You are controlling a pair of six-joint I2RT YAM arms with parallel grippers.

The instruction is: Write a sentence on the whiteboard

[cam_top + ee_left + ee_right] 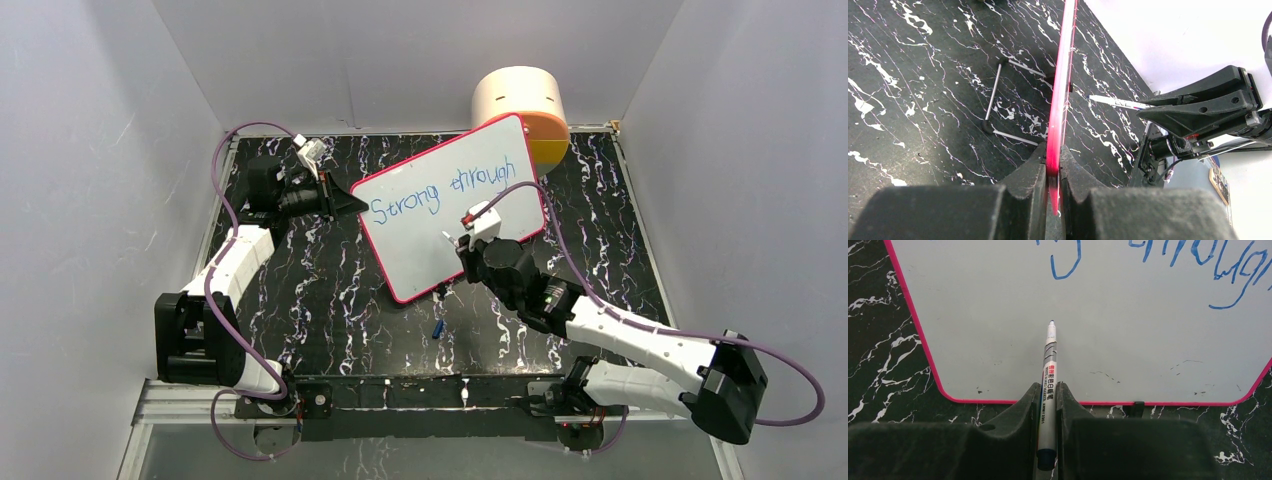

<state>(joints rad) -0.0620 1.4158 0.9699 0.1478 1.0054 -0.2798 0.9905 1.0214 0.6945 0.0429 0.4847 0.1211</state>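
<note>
Right end effector (1047, 392) grips a marker (1050, 357), tip over whiteboard (973, 315) below the sentence (405, 205).

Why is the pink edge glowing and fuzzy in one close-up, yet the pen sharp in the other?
Left wrist: the whiteboard, edge-on near the lens, looks oversaturated and soft. Right wrist: the marker sharp, print visible. Top external: even light, sentence legible.

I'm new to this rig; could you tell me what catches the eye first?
The pink-framed whiteboard stands out mid-table, with blue lettering "Strong through" across its top. The right arm's fingers grip a marker aimed at its blank lower part, the left arm's fingers clamp its edge, and a cream-and-orange cylinder sits behind it.
</note>
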